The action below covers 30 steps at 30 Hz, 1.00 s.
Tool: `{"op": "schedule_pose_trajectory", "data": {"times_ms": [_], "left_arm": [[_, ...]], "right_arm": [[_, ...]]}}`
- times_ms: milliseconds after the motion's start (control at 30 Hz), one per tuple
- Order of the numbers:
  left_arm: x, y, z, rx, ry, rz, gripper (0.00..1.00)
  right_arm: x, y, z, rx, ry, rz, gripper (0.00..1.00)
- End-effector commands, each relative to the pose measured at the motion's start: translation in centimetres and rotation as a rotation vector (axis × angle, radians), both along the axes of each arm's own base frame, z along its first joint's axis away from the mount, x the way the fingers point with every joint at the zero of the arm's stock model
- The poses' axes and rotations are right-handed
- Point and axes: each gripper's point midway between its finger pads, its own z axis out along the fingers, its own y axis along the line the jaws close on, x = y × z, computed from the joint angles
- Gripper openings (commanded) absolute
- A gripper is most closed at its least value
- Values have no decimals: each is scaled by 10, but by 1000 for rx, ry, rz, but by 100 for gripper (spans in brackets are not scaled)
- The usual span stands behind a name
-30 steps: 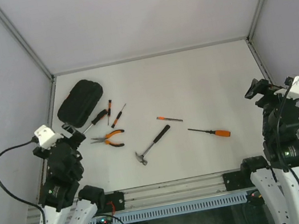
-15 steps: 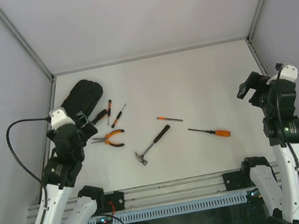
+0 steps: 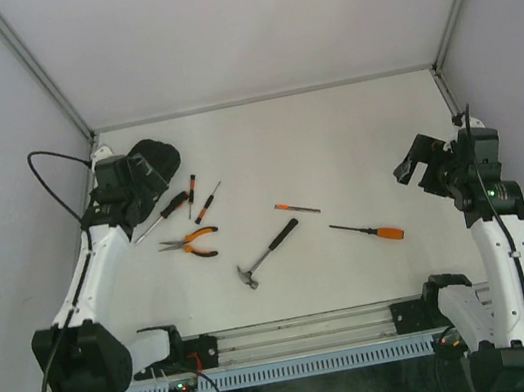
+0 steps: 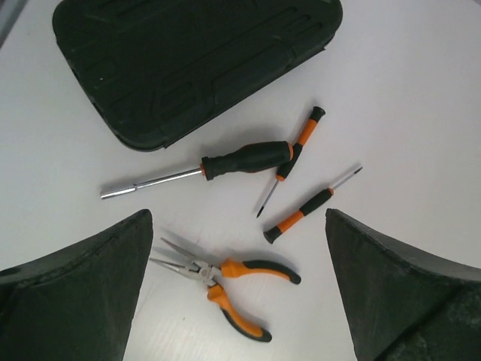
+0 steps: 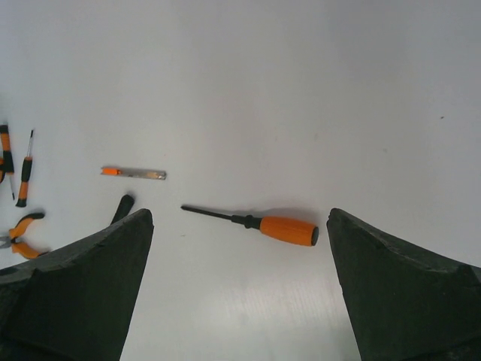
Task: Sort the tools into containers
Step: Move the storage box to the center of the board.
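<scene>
The black case [image 3: 156,158] lies shut at the back left, seen large in the left wrist view [image 4: 195,60]. My left gripper [image 3: 141,184] hangs open over its near edge, above the tools. Below its jaws lie orange-handled pliers [image 4: 225,282], a black-handled driver [image 4: 233,161] and two thin screwdrivers [image 4: 297,144] [image 4: 304,210]. The hammer [image 3: 268,254] lies mid-table. An orange-handled screwdriver [image 5: 282,228] lies under my open right gripper [image 5: 239,216], which holds nothing. A short orange-tipped bit [image 5: 135,173] lies farther left.
Grey walls close in the white table on the left, right and back. An aluminium rail [image 3: 306,330] runs along the near edge between the arm bases. A black cable [image 3: 51,162] loops beside the left arm.
Both arms have lowered their grippers. The left gripper moved toward the case; the right gripper swung inward and left, over the orange screwdriver. No tool has moved.
</scene>
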Motion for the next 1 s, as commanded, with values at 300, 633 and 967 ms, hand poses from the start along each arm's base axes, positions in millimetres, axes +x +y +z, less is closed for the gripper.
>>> {"op": "schedule_pose_trajectory", "data": {"times_ms": [300, 633, 967], "left_arm": [[84, 54, 4, -106, -155, 194, 98], [79, 123, -16, -100, -172, 325, 98], [88, 158, -45, -181, -171, 360, 99]], "right_arm": [[6, 39, 11, 121, -43, 160, 99], [13, 51, 3, 137, -15, 222, 98], [18, 61, -5, 134, 16, 242, 97]]}}
